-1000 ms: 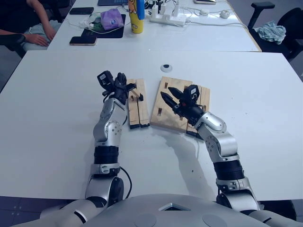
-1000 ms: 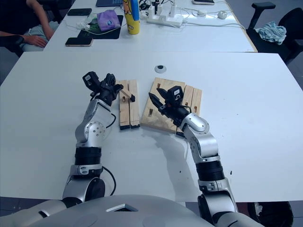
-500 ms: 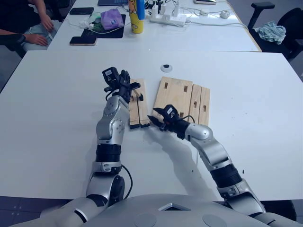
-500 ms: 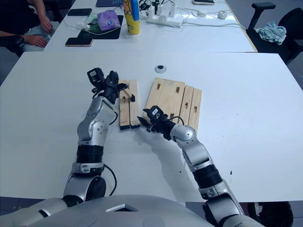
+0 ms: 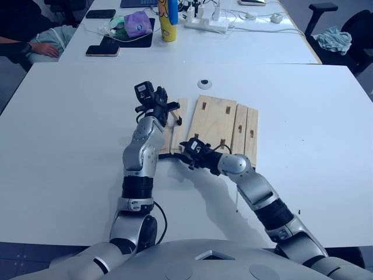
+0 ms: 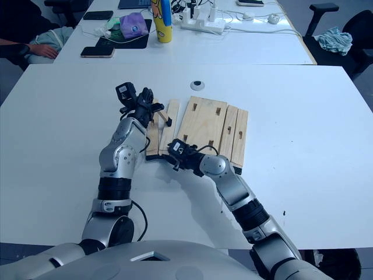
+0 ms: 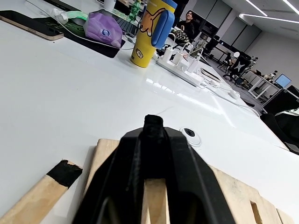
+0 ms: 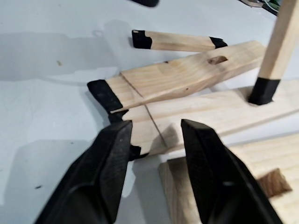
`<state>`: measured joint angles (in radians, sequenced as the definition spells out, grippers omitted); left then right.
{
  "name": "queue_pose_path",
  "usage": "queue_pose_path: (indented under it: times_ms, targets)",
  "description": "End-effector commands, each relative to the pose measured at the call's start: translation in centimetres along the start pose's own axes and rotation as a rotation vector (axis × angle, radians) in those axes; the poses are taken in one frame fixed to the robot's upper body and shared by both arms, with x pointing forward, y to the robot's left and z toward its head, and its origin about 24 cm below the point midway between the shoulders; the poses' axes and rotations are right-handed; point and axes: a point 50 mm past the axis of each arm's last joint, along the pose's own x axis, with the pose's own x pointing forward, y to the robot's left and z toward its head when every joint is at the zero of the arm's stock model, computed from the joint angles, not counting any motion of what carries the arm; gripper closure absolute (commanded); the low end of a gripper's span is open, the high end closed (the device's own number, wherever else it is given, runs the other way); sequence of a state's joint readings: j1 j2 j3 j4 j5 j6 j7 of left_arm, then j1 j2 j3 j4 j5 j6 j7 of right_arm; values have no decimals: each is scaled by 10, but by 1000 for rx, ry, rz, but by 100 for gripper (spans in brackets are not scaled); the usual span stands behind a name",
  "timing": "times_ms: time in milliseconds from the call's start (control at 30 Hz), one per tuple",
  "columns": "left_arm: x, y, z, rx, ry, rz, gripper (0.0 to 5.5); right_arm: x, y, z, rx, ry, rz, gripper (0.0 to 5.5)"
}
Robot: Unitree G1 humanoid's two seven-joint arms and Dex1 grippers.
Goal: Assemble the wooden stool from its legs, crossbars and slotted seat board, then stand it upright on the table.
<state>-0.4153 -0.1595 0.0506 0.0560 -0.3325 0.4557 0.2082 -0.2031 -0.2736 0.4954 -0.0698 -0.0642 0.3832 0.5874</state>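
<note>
1. Right gripper (image 8: 156, 129): low over the table (image 5: 70, 128), at the near end of the left pair of legs (image 6: 168, 125). Fingers partly open, one on each side of the black-capped near ends. Nothing is held.
2. Left pair of legs: flat on the table, left of the seat board (image 5: 217, 119). One lies skewed, touching its neighbour at the near end.
3. Seat board: flat on the table at centre, slots facing up. Two further legs (image 5: 239, 131) lie side by side against its right edge.
4. Left gripper (image 5: 166, 109): over the far end of the left pair. Fingers closed on a crossbar (image 8: 273, 42), which stands tilted with its black-capped lower end resting on a leg.
5. Second crossbar (image 8: 177, 41): lying flat on the table just left of the left pair, black caps at both ends.
6. Cable grommet (image 5: 204, 83): set in the tabletop, beyond the seat board.
7. Yellow cup (image 5: 168, 23): upright on the far table.
</note>
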Motion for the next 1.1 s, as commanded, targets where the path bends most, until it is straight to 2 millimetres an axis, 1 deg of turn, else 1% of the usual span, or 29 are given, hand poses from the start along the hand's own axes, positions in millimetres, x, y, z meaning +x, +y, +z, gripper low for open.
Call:
queue_pose_path:
  times_ms: [33, 200, 267, 433, 533, 700, 833, 967, 1100]
  targets:
    - [-6, 6, -25, 118, 125, 20, 506, 2, 9, -20, 50, 122, 6, 356]
    - [-10, 3, -26, 334, 122, -61, 506, 2, 8, -20, 62, 128, -20, 356]
    - [-11, 3, -26, 416, 125, -105, 506, 1, 10, -23, 62, 144, -23, 356]
    - [-11, 4, -24, 520, 146, -179, 506, 0, 13, -31, 60, 190, -20, 356]
    - [-11, 6, -27, 521, 175, -189, 506, 0, 14, -32, 55, 201, -20, 356]
    - [-18, 14, -38, 492, 224, -174, 506, 0, 15, -32, 52, 202, -19, 356]
    - [-24, 18, -47, 387, 256, -133, 506, -1, 19, -33, 51, 208, -9, 356]
    - [-16, 17, -42, 310, 224, -80, 506, -1, 22, -35, 52, 217, 2, 356]
    - [-11, 18, -37, 304, 196, -41, 506, 0, 23, -36, 51, 226, 13, 356]
